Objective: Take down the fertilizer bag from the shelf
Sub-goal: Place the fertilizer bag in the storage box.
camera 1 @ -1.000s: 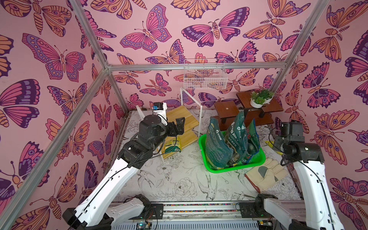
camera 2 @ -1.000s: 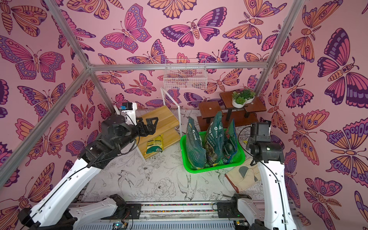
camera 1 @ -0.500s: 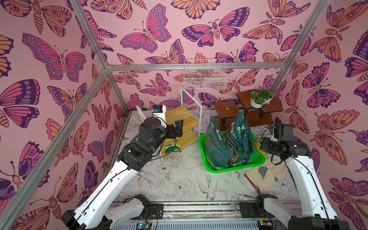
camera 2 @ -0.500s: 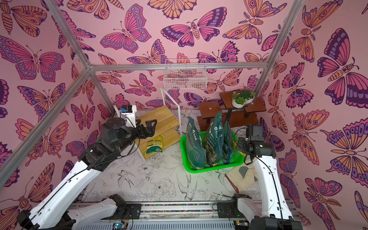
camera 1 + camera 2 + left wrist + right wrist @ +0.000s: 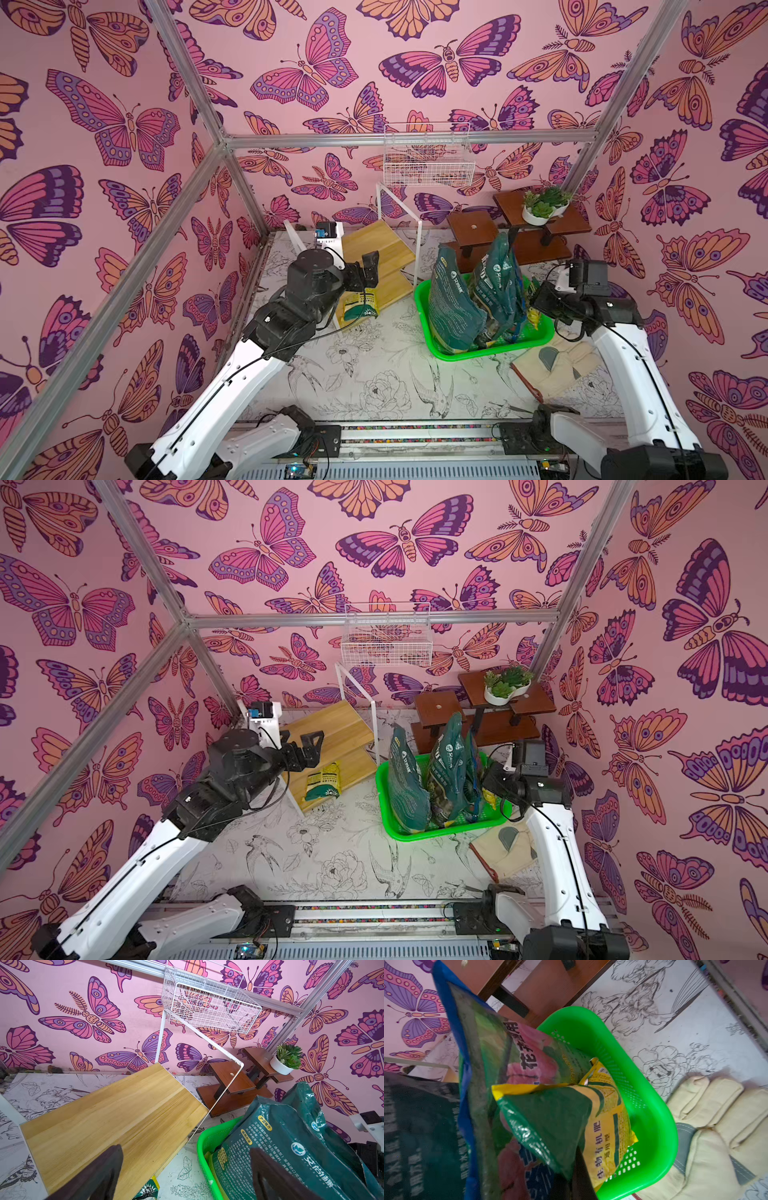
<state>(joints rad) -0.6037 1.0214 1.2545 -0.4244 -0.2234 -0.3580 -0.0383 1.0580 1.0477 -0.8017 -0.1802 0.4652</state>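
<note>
A small yellow-and-green fertilizer bag [image 5: 357, 305] [image 5: 324, 779] lies on the front of the lower board of the shelf [image 5: 382, 245] [image 5: 324, 725] [image 5: 114, 1113]. Only its corner [image 5: 147, 1190] peeks out under the board in the left wrist view. My left gripper [image 5: 365, 274] [image 5: 309, 748] [image 5: 186, 1149] hangs open high above the shelf's upper board, with nothing between its fingers. My right gripper [image 5: 536, 299] [image 5: 488, 781] [image 5: 574, 1184] is at the right rim of the green basket [image 5: 490, 353] [image 5: 654, 1115]. It is shut on the edge of another yellow-and-green bag [image 5: 550, 1122].
Tall dark green soil bags [image 5: 457, 299] [image 5: 449, 771] stand in the basket. Behind it stands a dark brown plant stand [image 5: 519, 232] carrying a potted succulent [image 5: 542, 205]. A white wire basket [image 5: 428, 160] hangs on the back wall. Cream work gloves [image 5: 557, 365] lie at front right.
My right arm has swung left from beside the wall to the basket's right rim. My left arm has drawn back slightly, and its gripper stays open over the shelf.
</note>
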